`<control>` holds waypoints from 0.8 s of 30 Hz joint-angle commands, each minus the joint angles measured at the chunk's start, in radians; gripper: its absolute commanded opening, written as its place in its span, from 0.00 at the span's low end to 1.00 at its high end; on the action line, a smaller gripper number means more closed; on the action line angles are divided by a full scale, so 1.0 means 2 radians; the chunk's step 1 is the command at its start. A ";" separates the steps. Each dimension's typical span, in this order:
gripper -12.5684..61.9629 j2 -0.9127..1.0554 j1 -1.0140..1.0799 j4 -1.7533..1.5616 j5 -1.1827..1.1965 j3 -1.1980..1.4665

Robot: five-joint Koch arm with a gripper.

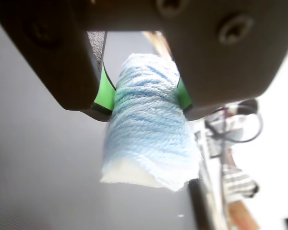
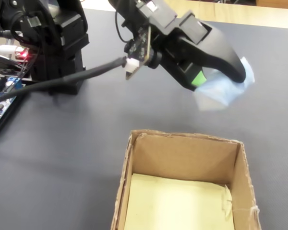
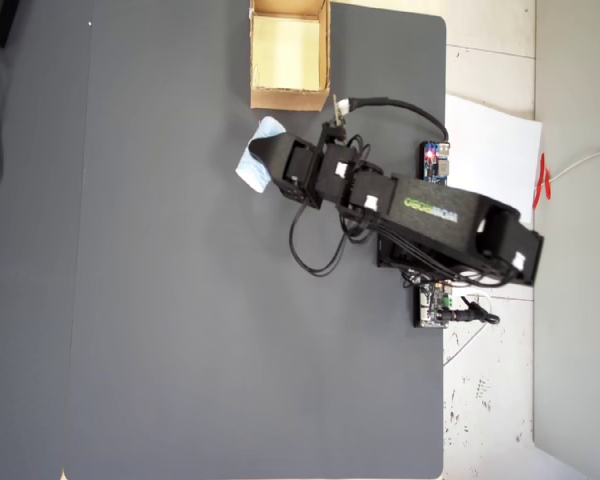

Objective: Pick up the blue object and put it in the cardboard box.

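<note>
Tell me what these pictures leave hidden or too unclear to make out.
- Cardboard box: its near side is cut off by the fixed view's bottom edge.
- Blue yarn roll: its sides are partly hidden behind the gripper fingers in the wrist view; the arm covers most of it overhead.
- Clutter at the wrist view's right edge: too blurred to identify.

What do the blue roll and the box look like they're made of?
Blue object: soft wound yarn or knit fabric, matte; ribbed strands and a frayed white end show in the wrist view. Core unknown. Cardboard box: brown corrugated-looking card, matte, ragged cut edges; the pale yellow bottom looks like paper, uncertain.
</note>
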 commanded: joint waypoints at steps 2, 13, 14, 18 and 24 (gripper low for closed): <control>0.31 0.058 0.012 -0.041 0.008 -0.015; 0.31 0.051 0.143 0.110 -0.100 -0.141; 0.31 0.046 0.150 0.116 -0.106 -0.150; 0.31 -0.010 0.187 0.140 -0.125 -0.204; 0.31 -0.094 0.229 0.151 -0.139 -0.258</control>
